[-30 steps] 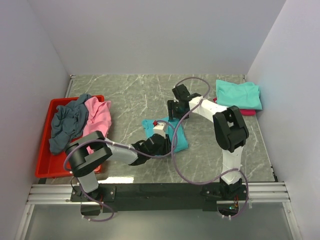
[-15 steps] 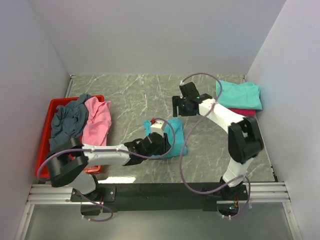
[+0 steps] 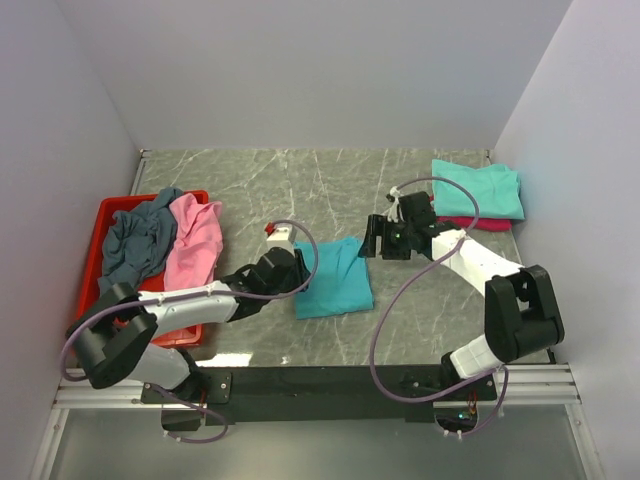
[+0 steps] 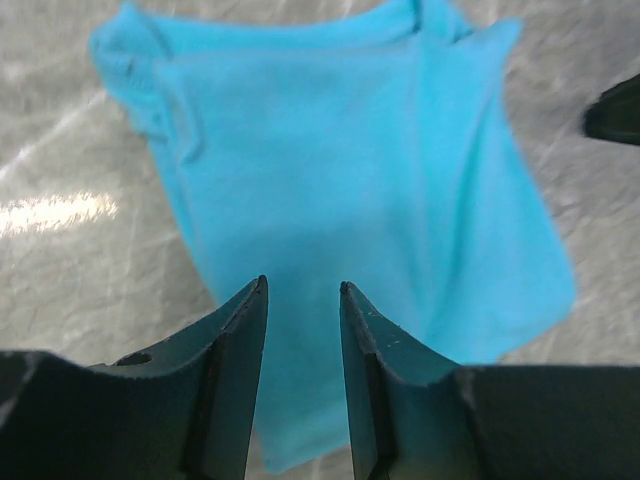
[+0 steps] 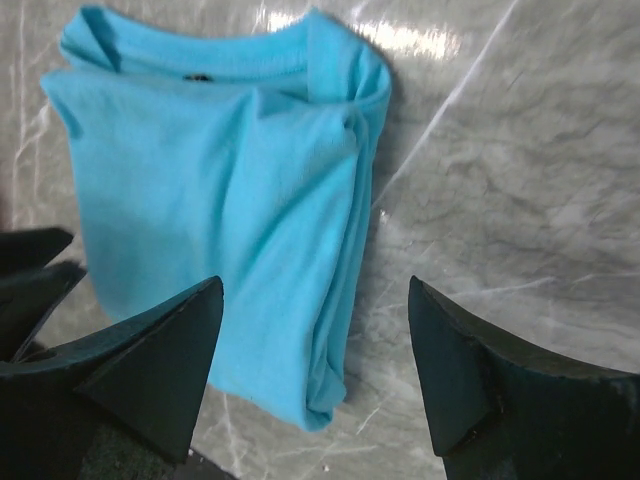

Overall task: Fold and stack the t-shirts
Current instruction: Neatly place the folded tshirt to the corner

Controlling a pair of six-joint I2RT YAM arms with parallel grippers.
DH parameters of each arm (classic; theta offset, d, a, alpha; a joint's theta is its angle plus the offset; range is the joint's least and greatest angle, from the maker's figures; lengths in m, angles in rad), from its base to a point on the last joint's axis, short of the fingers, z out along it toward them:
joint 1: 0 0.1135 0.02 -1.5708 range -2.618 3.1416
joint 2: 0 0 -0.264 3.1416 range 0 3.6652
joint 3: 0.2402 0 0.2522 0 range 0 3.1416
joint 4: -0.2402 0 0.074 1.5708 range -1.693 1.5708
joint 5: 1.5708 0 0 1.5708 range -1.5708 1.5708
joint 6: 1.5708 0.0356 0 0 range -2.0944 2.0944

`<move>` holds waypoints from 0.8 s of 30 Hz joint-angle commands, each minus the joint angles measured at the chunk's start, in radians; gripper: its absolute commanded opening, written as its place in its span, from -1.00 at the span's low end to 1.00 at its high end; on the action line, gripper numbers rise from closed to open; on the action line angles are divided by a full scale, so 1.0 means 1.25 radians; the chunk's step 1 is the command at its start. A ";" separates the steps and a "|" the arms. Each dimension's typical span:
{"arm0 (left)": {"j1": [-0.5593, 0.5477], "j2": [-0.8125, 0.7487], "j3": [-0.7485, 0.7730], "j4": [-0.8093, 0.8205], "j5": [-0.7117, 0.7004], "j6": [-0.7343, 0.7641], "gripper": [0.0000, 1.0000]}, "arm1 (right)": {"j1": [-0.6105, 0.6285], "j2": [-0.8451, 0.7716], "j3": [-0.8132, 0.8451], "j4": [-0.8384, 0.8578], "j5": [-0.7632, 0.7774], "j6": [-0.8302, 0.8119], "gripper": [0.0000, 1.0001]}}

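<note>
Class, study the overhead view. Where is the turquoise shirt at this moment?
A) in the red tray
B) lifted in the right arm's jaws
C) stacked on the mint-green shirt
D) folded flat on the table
D: the turquoise shirt lies folded flat on the grey table, well apart from the red tray and the mint-green shirt.

The turquoise shirt (image 3: 333, 277) is plain and bright. The pink shirt (image 3: 195, 240) and slate grey shirt (image 3: 135, 245) are plain too, and the tray (image 3: 95, 325) is red. The mint shirt (image 3: 478, 188) is pale green, the crimson shirt (image 3: 487, 224) deep red, and the table (image 3: 270, 190) grey marble with white veins.
</note>
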State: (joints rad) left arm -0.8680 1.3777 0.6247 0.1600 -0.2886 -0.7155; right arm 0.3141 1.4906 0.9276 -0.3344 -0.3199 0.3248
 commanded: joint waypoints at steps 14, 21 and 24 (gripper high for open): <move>0.029 0.137 -0.038 0.081 0.080 -0.034 -0.21 | -0.051 0.100 -0.131 0.191 -0.212 0.035 0.64; 0.031 0.163 -0.070 0.120 0.107 -0.052 -0.22 | -0.032 0.154 -0.140 0.245 -0.231 0.064 0.67; 0.029 0.167 -0.073 0.126 0.113 -0.056 -0.23 | 0.005 0.171 -0.129 0.256 -0.226 0.079 0.68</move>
State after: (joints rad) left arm -0.8299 1.5497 0.5613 0.3458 -0.1944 -0.7704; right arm 0.2787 1.6562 0.7731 -0.0238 -0.6338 0.4118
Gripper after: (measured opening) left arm 0.387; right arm 0.834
